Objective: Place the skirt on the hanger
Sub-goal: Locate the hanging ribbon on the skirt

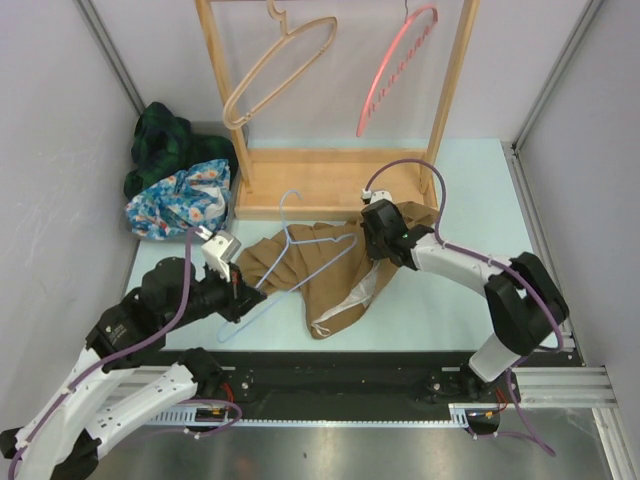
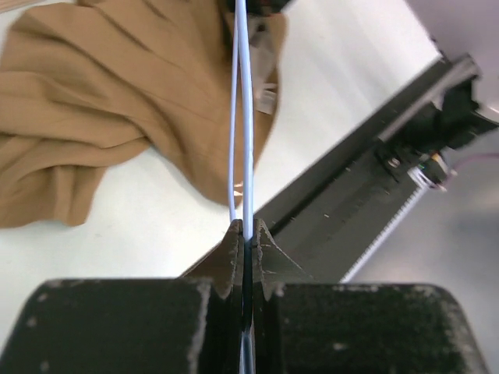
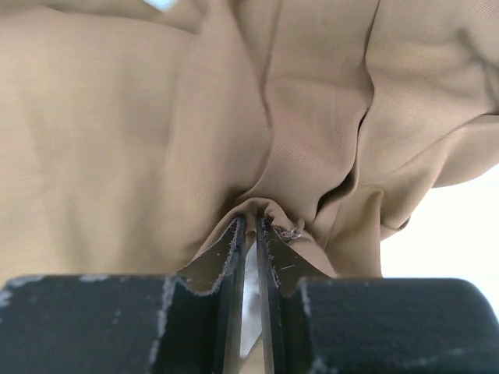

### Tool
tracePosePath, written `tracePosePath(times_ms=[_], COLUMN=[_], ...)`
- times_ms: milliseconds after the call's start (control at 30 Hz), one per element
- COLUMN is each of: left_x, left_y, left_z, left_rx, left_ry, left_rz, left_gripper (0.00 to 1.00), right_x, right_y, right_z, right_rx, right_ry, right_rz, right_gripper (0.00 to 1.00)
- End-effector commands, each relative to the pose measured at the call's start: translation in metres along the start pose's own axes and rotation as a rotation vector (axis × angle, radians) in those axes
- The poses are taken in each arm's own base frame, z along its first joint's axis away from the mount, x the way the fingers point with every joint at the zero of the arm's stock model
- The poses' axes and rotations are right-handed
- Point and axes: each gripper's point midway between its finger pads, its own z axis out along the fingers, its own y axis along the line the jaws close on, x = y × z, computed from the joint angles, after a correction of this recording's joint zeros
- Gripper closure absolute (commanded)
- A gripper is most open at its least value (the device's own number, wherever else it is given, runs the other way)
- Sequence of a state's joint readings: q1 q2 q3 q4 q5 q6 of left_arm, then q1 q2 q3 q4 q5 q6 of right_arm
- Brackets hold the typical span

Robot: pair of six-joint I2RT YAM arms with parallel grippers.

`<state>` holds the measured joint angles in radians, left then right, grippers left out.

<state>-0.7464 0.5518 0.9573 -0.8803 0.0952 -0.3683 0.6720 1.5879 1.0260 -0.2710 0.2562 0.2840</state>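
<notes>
The tan skirt (image 1: 335,285) lies crumpled at the middle of the table (image 1: 480,180) with the pale blue wire hanger (image 1: 310,264) laid across its nine o'clock half; the left gripper (image 2: 245,234) is pressed together on that hanger's wire at the skirt's eight o'clock, and the right gripper (image 3: 251,222) pinches a fold of cloth at its two o'clock edge. The wooden rack (image 1: 330,185) stands just beside the skirt at twelve o'clock, carrying a wooden hanger (image 1: 268,62) and a pink hanger (image 1: 378,75); a heap of clothes (image 1: 175,185) sits at ten o'clock, apart from the skirt.

Tan skirt (image 1: 322,290) lies crumpled, w/ pale-blue wire hanger (image 2: 248,148) across its L side.
</notes>
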Motion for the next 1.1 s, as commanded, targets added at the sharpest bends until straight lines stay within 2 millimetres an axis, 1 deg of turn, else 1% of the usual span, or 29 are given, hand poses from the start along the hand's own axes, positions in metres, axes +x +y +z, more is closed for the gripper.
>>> tracePosePath(times_ms=[0, 33, 100, 167, 233, 267, 333, 367, 400, 467, 533, 567, 600, 633, 700, 733, 800, 833, 867, 967, 1067], left_x=[-0.008, -0.008, -0.003, 0.005, 0.010, 0.015, 0.018, 0.023, 0.023, 0.025, 0.026, 0.028, 0.027, 0.034, 0.036, 0.043, 0.045, 0.049, 0.049, 0.051, 0.056], left_y=[-0.042, -0.045, -0.039, -0.036, -0.038, -0.036, -0.028, -0.025, -0.023, -0.016, -0.001, 0.000, -0.001, -0.003, -0.007, -0.009, -0.013, -0.013, -0.019, -0.019, -0.016], left_z=[-0.011, -0.009, -0.001, 0.006, 0.012, 0.017, 0.024, 0.028, 0.031, 0.038, 0.044, 0.045, 0.046, 0.049, 0.050, 0.053, 0.054, 0.056, 0.057, 0.060, 0.065], left_rx=[0.240, 0.258, 0.230, 0.226, 0.240, 0.236, 0.190, 0.178, 0.166, 0.127, 0.039, 0.035, 0.046, 0.058, 0.091, 0.104, 0.133, 0.134, 0.166, 0.160, 0.141], left_ry=[-0.038, -0.042, -0.022, 0.012, 0.038, 0.056, 0.062, 0.074, 0.074, 0.074, 0.056, 0.062, 0.053, 0.069, 0.061, 0.077, 0.073, 0.081, 0.078, 0.076, 0.097], left_rz=[0.063, 0.063, 0.040, 0.033, 0.018, 0.007, -0.008, -0.011, -0.014, -0.030, -0.040, -0.039, -0.039, -0.044, -0.050, -0.055, -0.047, -0.056, -0.049, -0.044, -0.040], left_gripper=[1.00, 1.00, 1.00, 1.00, 1.00, 1.00, 1.00, 1.00, 1.00, 1.00, 1.00, 1.00, 1.00, 1.00, 1.00, 0.99, 1.00, 1.00, 1.00, 1.00, 1.00], right_x=[0.002, 0.004, 0.007, 0.010, 0.013, 0.015, 0.017, 0.018, 0.017, 0.017, 0.018, 0.017, 0.020, 0.022, 0.026, 0.024, 0.031, 0.033, 0.035, 0.038, 0.036], right_y=[-0.017, -0.021, -0.026, -0.031, -0.037, -0.039, -0.041, -0.041, -0.039, -0.032, -0.027, -0.026, -0.026, -0.027, -0.027, -0.027, -0.030, -0.031, -0.031, -0.034, -0.030], right_z=[0.022, 0.023, 0.026, 0.024, 0.019, 0.018, 0.013, 0.011, 0.009, 0.001, -0.008, -0.012, -0.016, -0.023, -0.030, -0.034, -0.035, -0.036, -0.035, -0.035, -0.042], right_rx=[0.076, 0.093, 0.106, 0.124, 0.128, 0.129, 0.111, 0.101, 0.088, 0.030, -0.015, -0.025, -0.035, -0.045, -0.064, -0.068, -0.066, -0.064, -0.065, -0.051, -0.058], right_ry=[0.054, 0.068, 0.081, 0.088, 0.095, 0.097, 0.102, 0.099, 0.095, 0.086, 0.076, 0.072, 0.077, 0.071, 0.073, 0.063, 0.077, 0.082, 0.089, 0.101, 0.097], right_rz=[-0.034, -0.019, 0.002, 0.037, 0.073, 0.096, 0.118, 0.126, 0.131, 0.132, 0.132, 0.130, 0.124, 0.118, 0.096, 0.091, 0.069, 0.056, 0.046, 0.027, -0.027], right_gripper=[0.85, 0.86, 0.87, 0.88, 0.88, 0.88, 0.87, 0.87, 0.87, 0.85, 0.83, 0.81, 0.81, 0.79, 0.77, 0.76, 0.75, 0.75, 0.75, 0.75, 0.75])
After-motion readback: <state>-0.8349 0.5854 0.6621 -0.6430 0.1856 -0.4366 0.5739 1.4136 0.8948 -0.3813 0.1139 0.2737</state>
